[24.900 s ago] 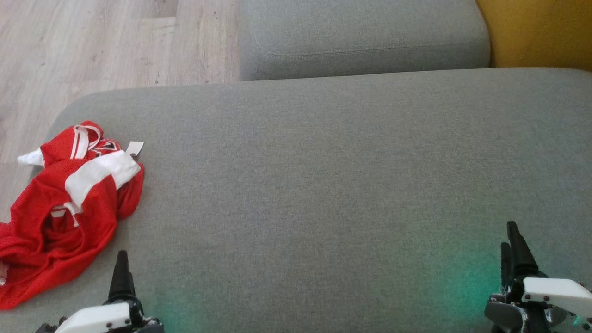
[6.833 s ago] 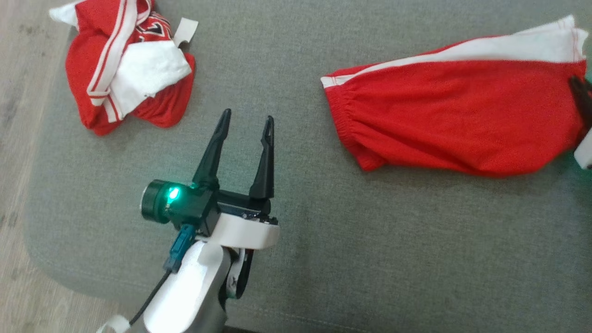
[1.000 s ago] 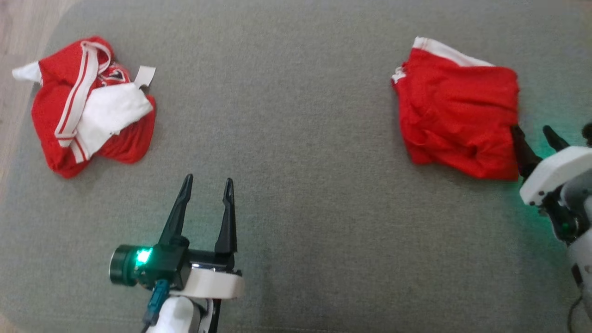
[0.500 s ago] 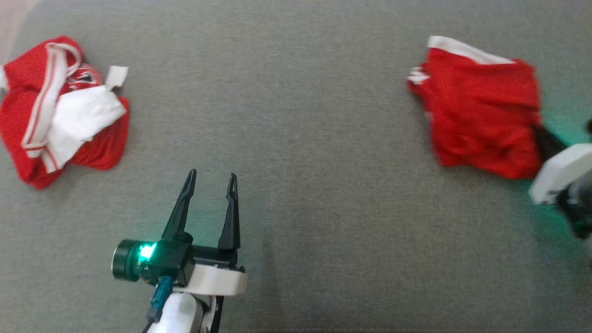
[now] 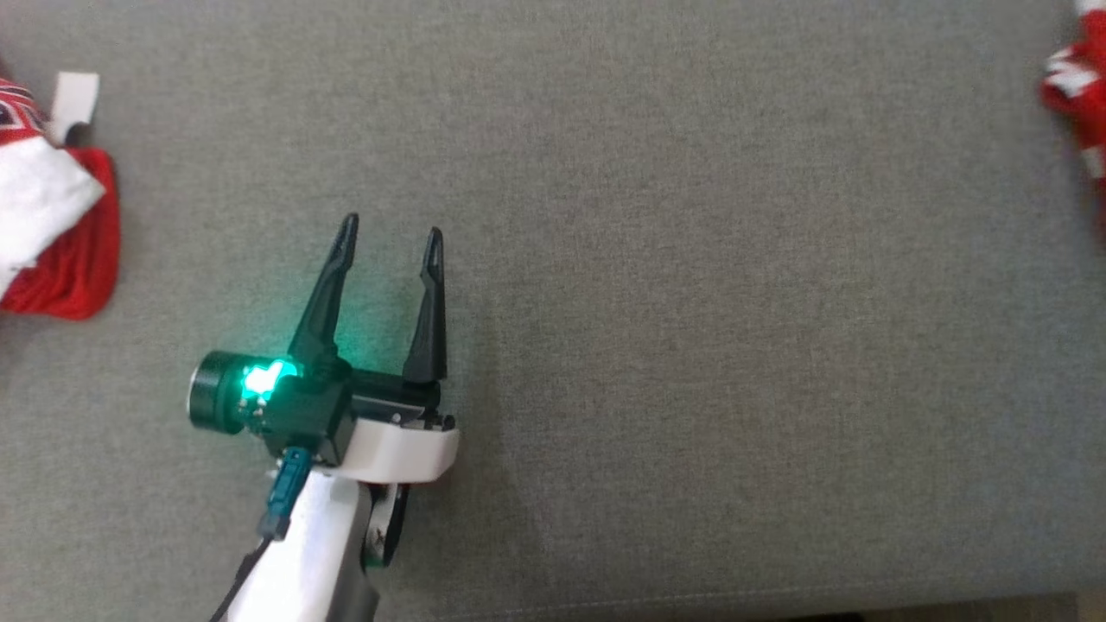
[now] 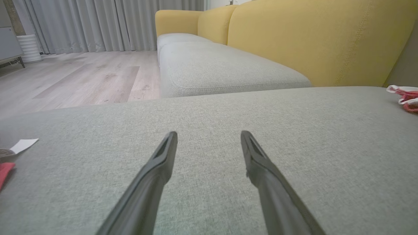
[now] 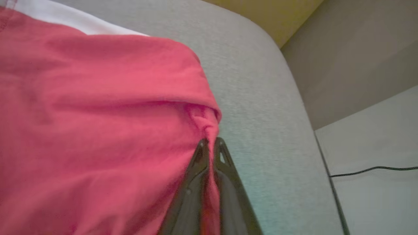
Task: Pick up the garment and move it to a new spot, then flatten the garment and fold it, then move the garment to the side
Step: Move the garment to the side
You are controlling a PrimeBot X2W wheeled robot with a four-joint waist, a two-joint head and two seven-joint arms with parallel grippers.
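We see the right gripper (image 7: 211,141) clamped on the red garment (image 7: 98,98): in the right wrist view its two fingers (image 7: 196,182) stand pressed together with a pinched ridge of red cloth running between them. The garment spreads away from the fingers across the grey seat cushion (image 7: 261,98), with a white band (image 7: 65,19) along its far edge. It lies near the cushion's rounded corner, beyond which we make out a dark cable (image 7: 369,169) on a pale surface.

In the head view we find only a red and white scrap of that garment (image 5: 1080,95) at the right edge, well apart from the left gripper (image 5: 390,227). The left gripper hovers over bare cushion (image 5: 691,345), its fingers (image 5: 328,294) spread apart with nothing between them, and a green light (image 5: 263,378) glows on its base.

At the left edge lies a second red and white garment (image 5: 47,233) with a white tag (image 5: 73,95) beside it.

The left wrist view shows us the spread fingers (image 6: 153,176) above the cushion, a yellow backrest (image 6: 310,39), a wooden floor (image 6: 81,81) and grey curtains (image 6: 98,23).
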